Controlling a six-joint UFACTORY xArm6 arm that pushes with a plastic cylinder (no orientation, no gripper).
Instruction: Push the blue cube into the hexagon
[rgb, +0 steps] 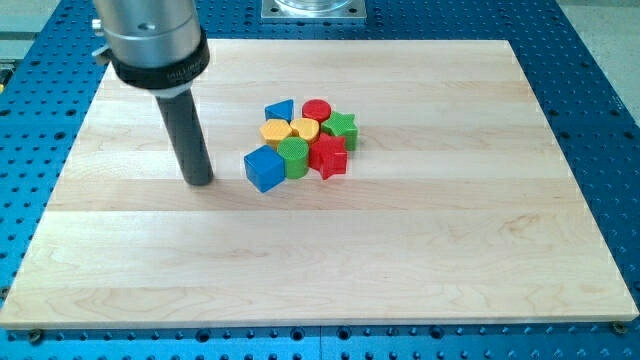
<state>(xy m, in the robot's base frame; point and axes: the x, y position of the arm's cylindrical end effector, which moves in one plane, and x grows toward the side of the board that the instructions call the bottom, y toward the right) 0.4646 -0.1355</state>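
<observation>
The blue cube lies at the lower left of a tight cluster of blocks near the board's middle. It touches a green cylinder on its right. The yellow hexagon sits just above the cube, with a small gap between them. My tip rests on the board left of the blue cube, about a block's width away and not touching it. The rod rises up and left to the grey arm housing.
The cluster also holds a blue triangle, a red cylinder, a yellow block, a green star and a red star. The wooden board lies on a blue perforated table.
</observation>
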